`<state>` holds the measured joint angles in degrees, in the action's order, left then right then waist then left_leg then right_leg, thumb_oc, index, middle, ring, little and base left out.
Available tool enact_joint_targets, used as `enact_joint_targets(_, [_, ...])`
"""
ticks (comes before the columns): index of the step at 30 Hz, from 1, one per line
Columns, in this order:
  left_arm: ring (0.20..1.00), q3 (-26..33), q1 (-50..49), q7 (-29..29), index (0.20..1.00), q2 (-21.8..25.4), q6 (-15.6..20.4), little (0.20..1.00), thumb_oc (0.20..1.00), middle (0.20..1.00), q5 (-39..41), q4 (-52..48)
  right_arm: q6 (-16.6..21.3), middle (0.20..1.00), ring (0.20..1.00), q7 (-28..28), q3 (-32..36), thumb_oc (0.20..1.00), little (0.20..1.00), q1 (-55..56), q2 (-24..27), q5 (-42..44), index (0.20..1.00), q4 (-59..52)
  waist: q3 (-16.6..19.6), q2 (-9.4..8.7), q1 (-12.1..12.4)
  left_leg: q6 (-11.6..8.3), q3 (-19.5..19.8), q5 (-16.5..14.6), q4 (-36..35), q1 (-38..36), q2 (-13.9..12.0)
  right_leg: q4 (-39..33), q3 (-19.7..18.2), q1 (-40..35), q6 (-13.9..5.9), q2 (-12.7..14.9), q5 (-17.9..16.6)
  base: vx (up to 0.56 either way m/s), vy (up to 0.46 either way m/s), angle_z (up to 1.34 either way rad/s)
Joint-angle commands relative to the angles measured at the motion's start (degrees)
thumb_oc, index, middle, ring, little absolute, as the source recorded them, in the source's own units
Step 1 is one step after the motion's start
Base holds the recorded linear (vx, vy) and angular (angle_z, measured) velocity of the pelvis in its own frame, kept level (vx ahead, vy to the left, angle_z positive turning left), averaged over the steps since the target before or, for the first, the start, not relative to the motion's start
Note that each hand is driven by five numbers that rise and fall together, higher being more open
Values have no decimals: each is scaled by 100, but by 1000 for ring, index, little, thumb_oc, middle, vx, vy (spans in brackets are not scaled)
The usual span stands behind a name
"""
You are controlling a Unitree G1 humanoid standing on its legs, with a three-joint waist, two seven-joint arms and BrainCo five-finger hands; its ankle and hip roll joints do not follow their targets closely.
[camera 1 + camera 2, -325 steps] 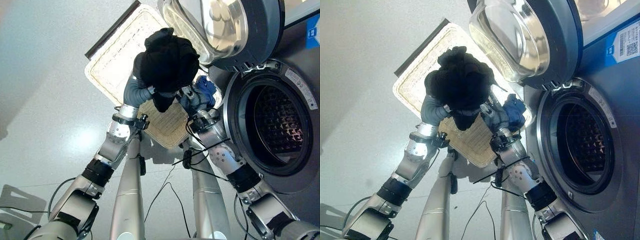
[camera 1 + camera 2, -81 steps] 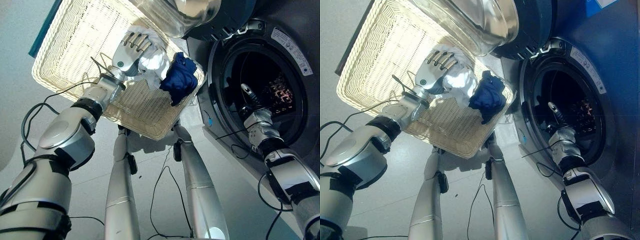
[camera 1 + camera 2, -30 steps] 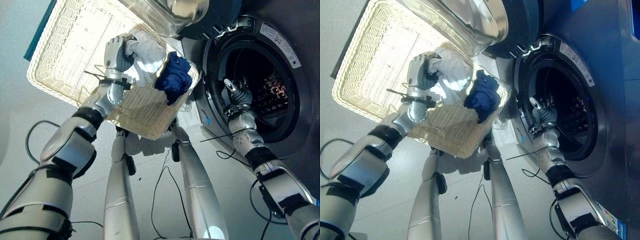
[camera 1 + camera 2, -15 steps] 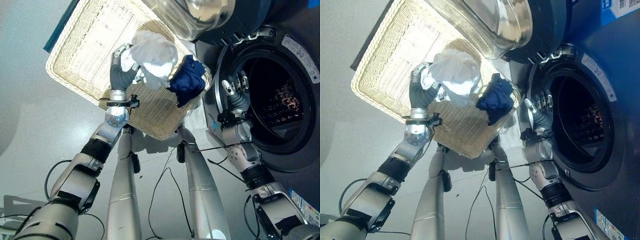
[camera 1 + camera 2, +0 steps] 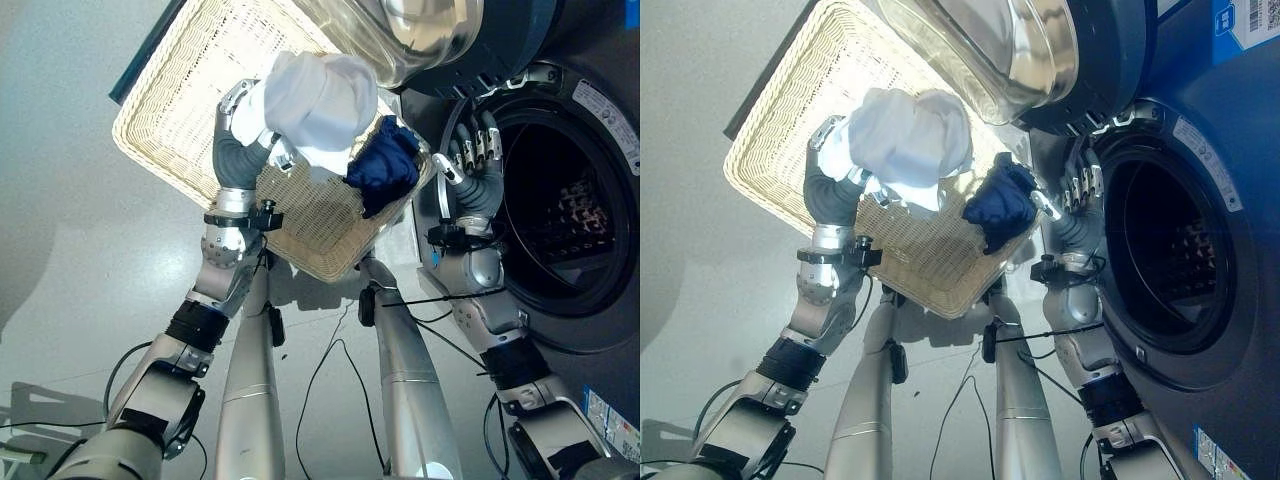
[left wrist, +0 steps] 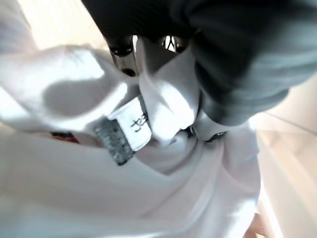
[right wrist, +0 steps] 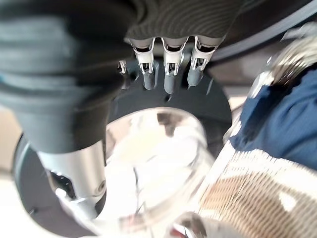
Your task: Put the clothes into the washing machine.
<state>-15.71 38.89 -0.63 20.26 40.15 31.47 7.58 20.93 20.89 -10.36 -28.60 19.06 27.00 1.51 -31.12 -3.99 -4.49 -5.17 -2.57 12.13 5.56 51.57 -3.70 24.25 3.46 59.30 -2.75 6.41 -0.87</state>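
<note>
White bunched cloth garment (image 5: 318,98) is up off the cream woven wicker basket (image 5: 190,110), bundled in the left hand (image 5: 240,125), whose fingers curl into the folds per left wrist view. Dark blue crumpled garment (image 5: 384,172) hangs over basket's near corner, by the washing machine's round dark drum opening (image 5: 560,220). Right hand (image 5: 472,175) sits at the opening's rim, fingers straight, empty. Glass-domed round door (image 5: 420,30) swung open above.

Judgement: carry step. Keep grip tight, swing white bundle across w/ clearance under door and over blue garment, push well inside drum before letting go; watch trailing cloth snagging rim. Right hand shd come over to help hold bundle.
</note>
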Motion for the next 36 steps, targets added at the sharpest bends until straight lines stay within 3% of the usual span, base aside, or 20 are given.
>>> enact_joint_targets(1, [200,169,199,-848,200,-200,208,200,200,200,370,-806,-126,1000,1000,-468,81,1000,1000,99,205,32,1000,-669,133,203,-19,-104,88,-596,552,59,328,-1146,165,-438,-633,-161,-897,0,0,0])
enact_joint_targets(15, [200,-2,344,-2214,200,-392,-206,200,200,200,1428,-1372,-750,1000,1000,-1279,-529,1000,1000,-724,157,1466,1000,487,133,332,242,-108,167,-569,590,28,402,-1135,361,-496,-598,-30,-905,4,-11,5])
enact_joint_targets(20, [200,-69,483,-2356,200,-435,-296,200,200,200,1572,-1362,-796,1000,1000,-1348,-623,1000,1000,-1052,186,1795,1000,983,133,383,317,-108,200,-568,617,39,424,-1108,406,-495,-579,-2,-887,3,-4,2])
enact_joint_targets(22, [200,-136,592,-2440,200,-441,-362,200,200,200,1684,-1276,-833,1000,1000,-1543,-661,1000,1000,-1289,183,2310,1000,1385,133,396,370,-114,220,-577,634,27,438,-1094,445,-515,-574,18,-883,12,-37,6])
enact_joint_targets(31, [200,-179,646,-2309,200,-399,-477,200,200,200,1602,-1221,-1301,1000,1000,-2621,-834,1000,1000,-1721,190,3208,1000,1495,133,431,472,-108,282,-562,641,48,476,-1083,522,-487,-552,37,-875,3,-7,3])
enact_joint_targets(34, [200,-175,615,-2022,200,-328,-419,200,200,200,1274,-1211,-1407,1000,1000,-3048,-863,1000,1000,-1688,185,3600,1000,1252,133,420,482,-106,290,-554,651,58,477,-1073,542,-485,-554,43,-866,3,-14,3])
enact_joint_targets(36, [200,-147,563,-1460,200,-222,-287,200,200,200,659,-1184,-1439,1000,1000,-3399,-858,1000,1000,-1587,151,3905,1000,932,133,394,482,-107,314,-555,684,91,477,-1059,547,-467,-560,46,-861,2,-15,2])
